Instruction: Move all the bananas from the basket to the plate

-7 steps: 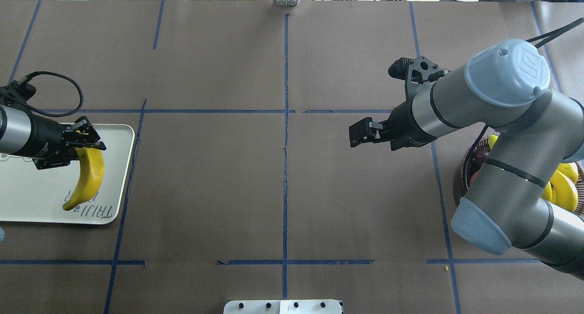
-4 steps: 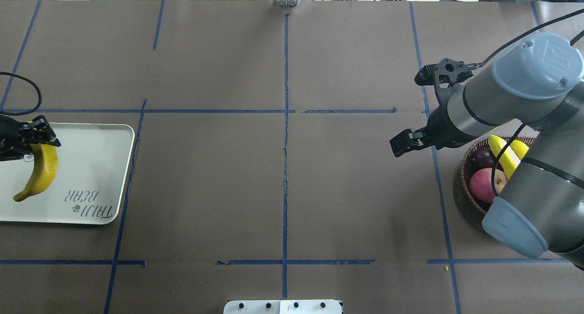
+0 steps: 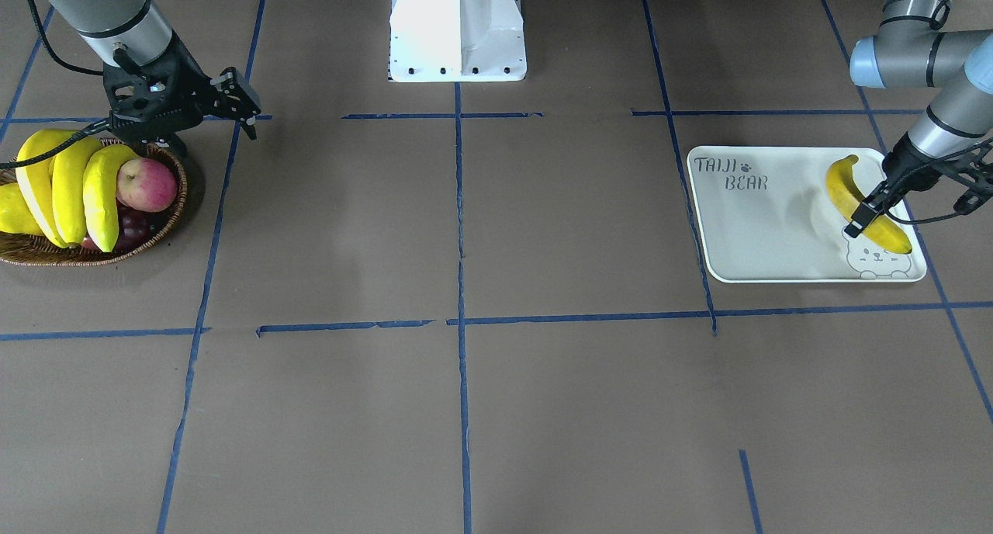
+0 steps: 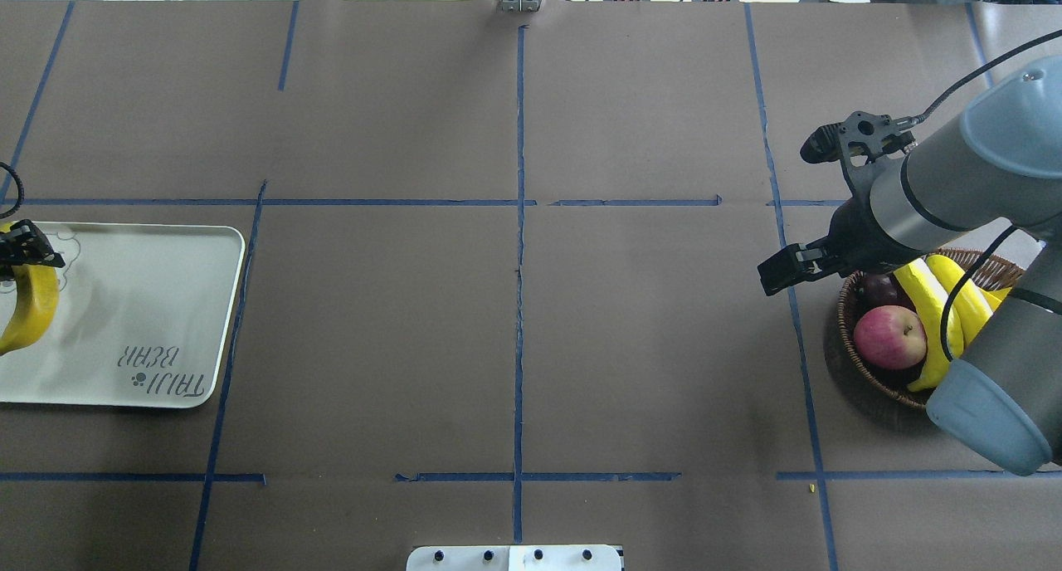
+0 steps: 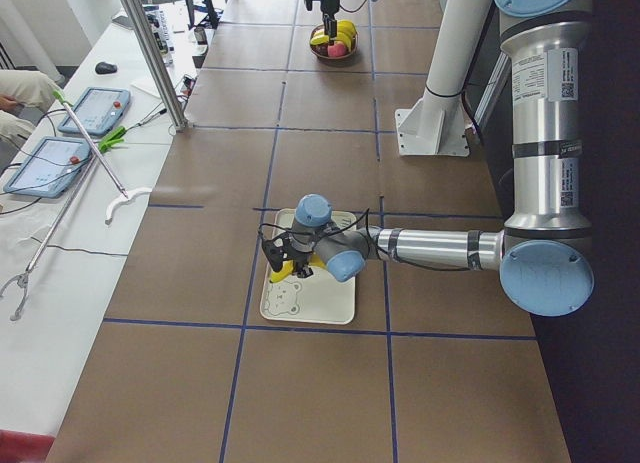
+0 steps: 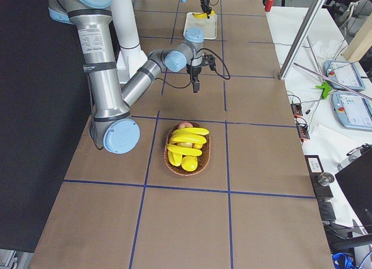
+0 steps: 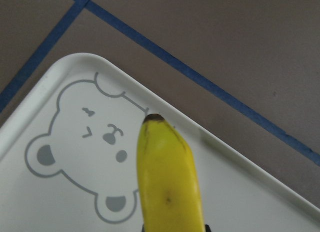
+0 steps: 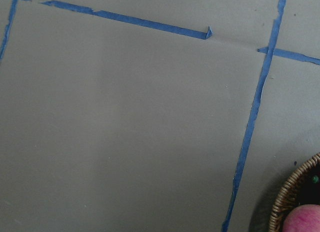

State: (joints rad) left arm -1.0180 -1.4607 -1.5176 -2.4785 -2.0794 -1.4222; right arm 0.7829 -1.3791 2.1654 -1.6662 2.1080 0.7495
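Left claw (image 3: 867,212) has carried the banana (image 3: 840,186) across the plate (image 3: 768,235) toward the table's left edge; right claw (image 4: 781,272) has drawn back beside the basket (image 4: 845,326).

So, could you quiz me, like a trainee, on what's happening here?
1. True or false: the left end effector grips a banana over the plate.
2. What is drawn on the plate beside that banana? A a bear, B a star, C a fish.
3. How many long bananas lie in the basket?
Key: 1 true; 2 A; 3 three.
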